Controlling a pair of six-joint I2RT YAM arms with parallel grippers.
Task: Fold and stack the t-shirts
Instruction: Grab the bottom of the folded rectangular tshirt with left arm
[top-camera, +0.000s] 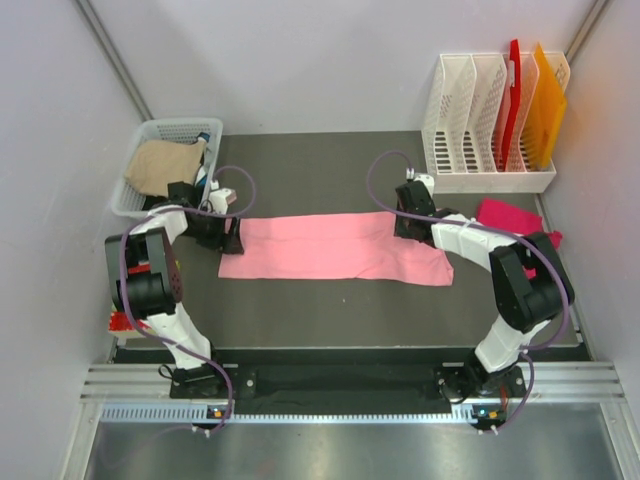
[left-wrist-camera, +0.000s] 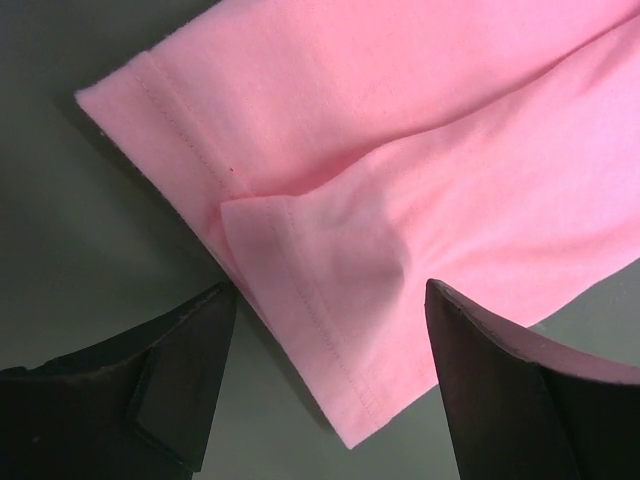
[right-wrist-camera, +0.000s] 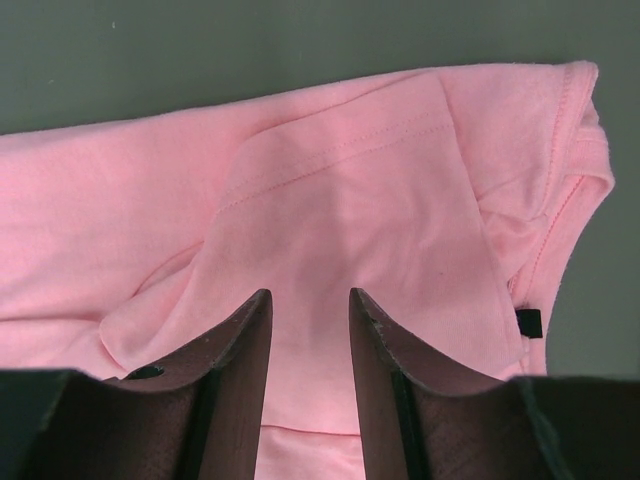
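Pink shirt (top-camera: 335, 247) lies as a long folded strip across the mat (top-camera: 300, 310), one gripper at each end.

The left gripper (left-wrist-camera: 330, 300) hovers over the strip's left end with its jaws wide apart. The hemmed corner lies below and between them, one finger over bare mat and the other over cloth, and nothing is gripped. The right gripper (right-wrist-camera: 310, 300) sits low over the far corner of the right end, by the sleeve hem and neck label. Its jaws are narrow, with pink cloth showing through the slim gap, and I cannot tell whether they pinch a fold. The magenta shirt (top-camera: 508, 214) lies bunched at the mat's right edge, just beyond the right arm and apart from the pink one.
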